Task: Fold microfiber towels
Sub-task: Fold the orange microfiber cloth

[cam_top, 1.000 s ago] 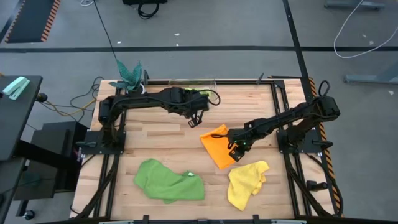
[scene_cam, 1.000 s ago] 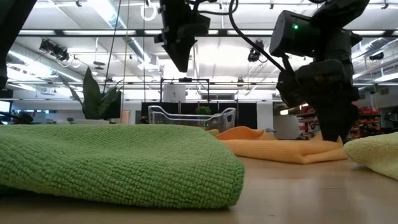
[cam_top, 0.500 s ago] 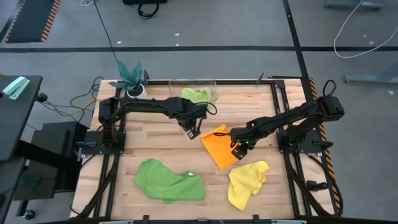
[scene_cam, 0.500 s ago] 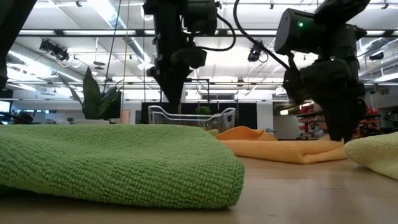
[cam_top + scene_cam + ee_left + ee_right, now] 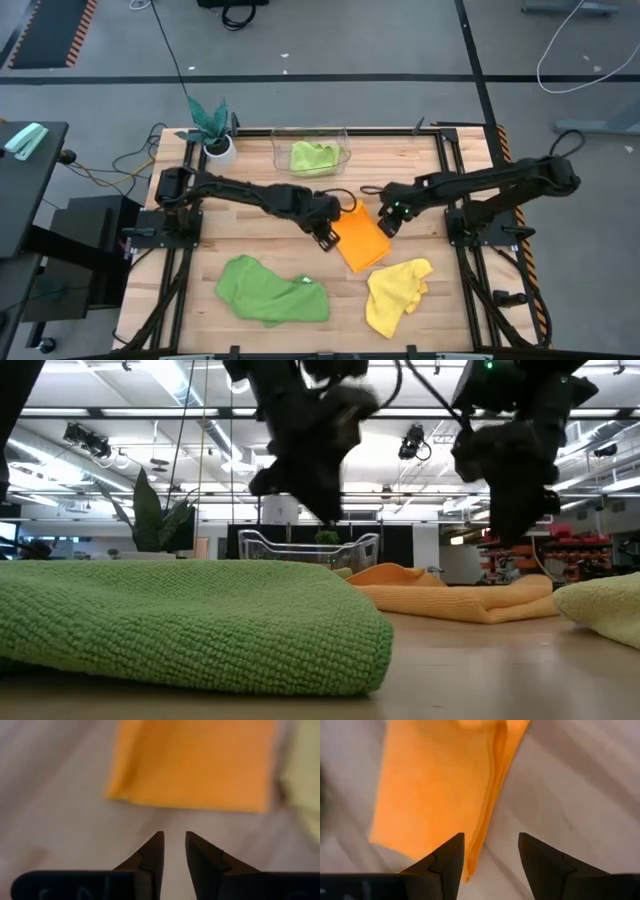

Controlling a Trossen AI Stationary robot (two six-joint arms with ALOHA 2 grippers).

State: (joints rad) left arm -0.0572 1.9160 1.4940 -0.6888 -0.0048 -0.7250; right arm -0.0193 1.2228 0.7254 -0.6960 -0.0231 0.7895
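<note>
The orange towel (image 5: 360, 238) lies folded flat on the table's middle, also seen ahead in both wrist views (image 5: 195, 765) (image 5: 445, 785). My left gripper (image 5: 326, 235) hovers just off its left edge, pointing steeply down, fingers (image 5: 174, 851) open a narrow gap with nothing between. My right gripper (image 5: 388, 220) hangs over the towel's far right edge, half open and empty. The yellow towel (image 5: 397, 295) lies crumpled near the front right, the darker green one (image 5: 272, 290) at front left. The lime green towel (image 5: 313, 157) lies in the bin.
A clear plastic bin (image 5: 343, 140) stands at the far edge, with a teal-leaved plant in a white pot (image 5: 212, 128) at the far left corner. Bare wood (image 5: 250, 225) lies left of the orange towel. In the low view the green towel (image 5: 180, 620) fills the foreground.
My left gripper has come from the bin at the far edge toward the near edge and down, tipping steeply, to the orange towel's left side. My right gripper has risen off the orange towel and drawn back toward the far right. The orange towel now lies as a compact folded rectangle.
</note>
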